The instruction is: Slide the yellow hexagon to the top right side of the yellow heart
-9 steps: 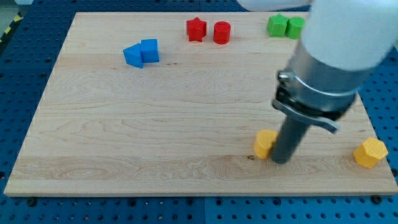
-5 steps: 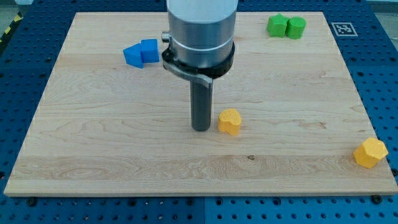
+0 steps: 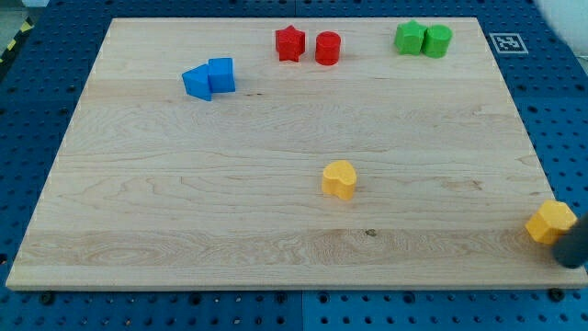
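Pale wooden bench (image 3: pixel 184 202) on a blue perforated base, fiducial marker (image 3: pixel 508 42) printed at the view's top right corner. Yellow heart (image 3: pixel 339 178) as landmark, lying near the middle of the bench. Yellow hexagon (image 3: pixel 550 222) far toward the view's right and lower than the heart, at the bench's right edge near the bottom corner, well apart from the heart. Tool a bare rod with no jaws, so neither apart nor together; only a dark blurred stub at the frame's right edge, my tip (image 3: pixel 573 262) just below and right of the hexagon, contact not clear. Up and left of the heart: two blue blocks (image 3: pixel 209 77) touching each other. Above the heart: red star (image 3: pixel 290 43) beside red cylinder (image 3: pixel 328 48). Up and right of the heart: green blocks (image 3: pixel 423 39), paired.
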